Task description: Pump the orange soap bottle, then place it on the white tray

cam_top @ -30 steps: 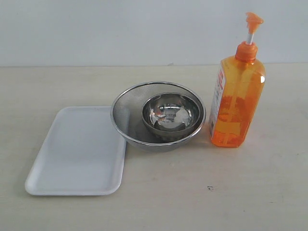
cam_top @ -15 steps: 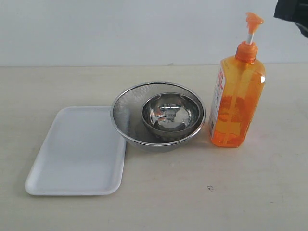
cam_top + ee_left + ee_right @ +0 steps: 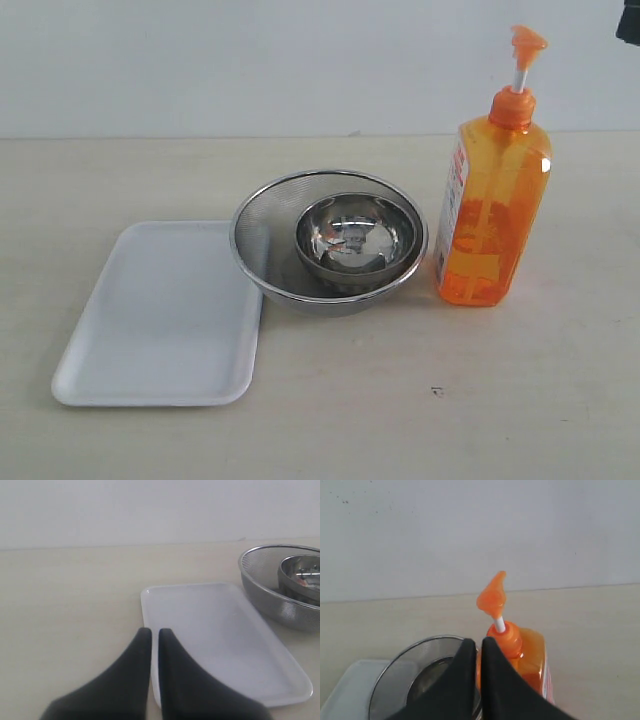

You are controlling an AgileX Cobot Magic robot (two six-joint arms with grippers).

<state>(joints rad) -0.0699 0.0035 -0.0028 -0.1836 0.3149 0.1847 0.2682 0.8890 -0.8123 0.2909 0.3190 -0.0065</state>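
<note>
Setup: the bottle [image 3: 492,210] stands upright on the table [image 3: 400,420], on the right of the exterior view, just beside a mesh bowl [image 3: 262,250] that holds a smaller steel bowl [image 3: 355,240]. Its long axis is vertical. The pump head [image 3: 527,42] sits raised on its white stem [image 3: 518,78], so we judge it not yet pressed.

The tray [image 3: 160,320] lies flat on the other side of the bowls with nothing on it. Its edge is at the mesh bowl's rim; we cannot tell if they touch.

Right gripper [image 3: 479,641]: fingers clenched together, holding nothing. The bottle stands straight ahead of the fingertips and apart from them, no contact. In the exterior view only a dark sliver shows at the upper right corner, probably part of this arm.

Left gripper [image 3: 151,631]: also clenched and empty, near the tray's edge, well apart from the bottle, with the bowls between.

Judgement: the right arm is the nearer one. We think the press must come straight down the stem onto the pump head. An off-axis push could tip this tall bottle toward the bowls. Closed fingers suit the pressing; they would need to open before any grasp for the carry to the tray
</note>
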